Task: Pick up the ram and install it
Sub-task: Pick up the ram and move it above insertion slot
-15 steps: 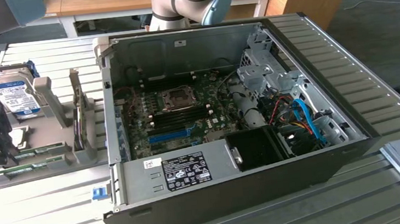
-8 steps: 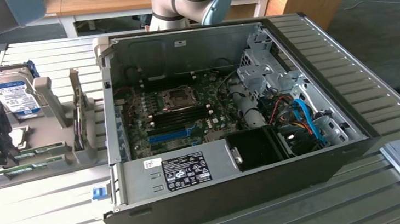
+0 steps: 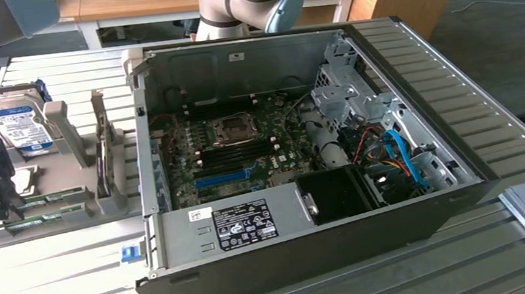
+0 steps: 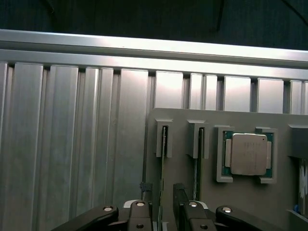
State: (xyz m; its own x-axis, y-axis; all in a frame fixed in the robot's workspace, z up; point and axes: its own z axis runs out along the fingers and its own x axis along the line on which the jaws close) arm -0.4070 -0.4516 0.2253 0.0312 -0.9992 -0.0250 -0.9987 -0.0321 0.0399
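Aluminium slats of the table [image 4: 72, 144] carry a grey holder [image 4: 183, 115], and in it the ram [image 4: 162, 178] stands on edge in a narrow slot, beside a second stick [image 4: 198, 144] and a processor chip [image 4: 249, 154]. The claw [image 4: 161, 190] hangs over the ram with its jaws slightly open, one finger on each side with a gap showing, so nothing is gripped. By my reading the task is at its very start: the ram is not yet lifted, and the motherboard [image 3: 234, 150] in the open computer case [image 3: 283, 260] lies well apart from it, with no stick that I can make out fitted there.
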